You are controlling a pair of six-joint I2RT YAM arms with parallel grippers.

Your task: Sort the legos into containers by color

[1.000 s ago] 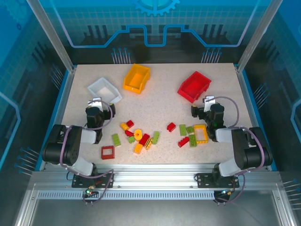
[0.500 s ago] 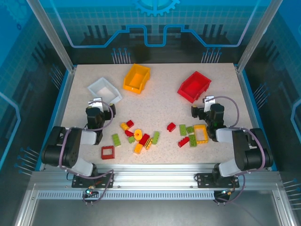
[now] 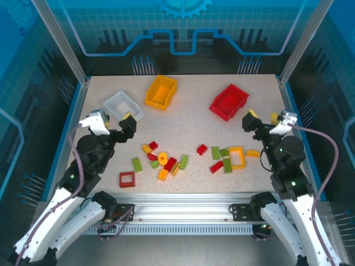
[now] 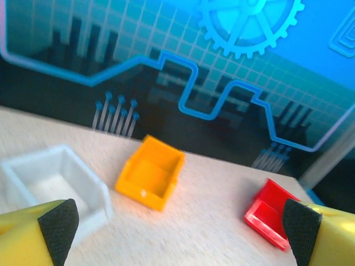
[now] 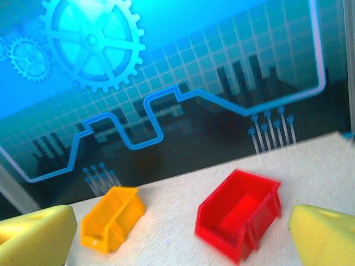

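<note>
Glossy rectangular white bin (image 3: pixel 121 103), yellow-orange bin (image 3: pixel 161 92) and red bin (image 3: pixel 228 102) far on speckled tabletop (image 3: pixel 188 123); studded legos (image 3: pixel 170 163) near; left gripper (image 3: pixel 111 122) and right gripper (image 3: pixel 262 118) spread wide, empty.

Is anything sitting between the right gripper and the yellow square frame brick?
Nothing visible. The right gripper, jaws open, is over bare table beyond the yellow frame; a small yellow brick lies beside the frame.

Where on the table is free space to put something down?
Bare table lies between the yellow-orange bin and the red bin, and from there down toward the legos. Crowded: that middle pile, and around the yellow frame.
</note>
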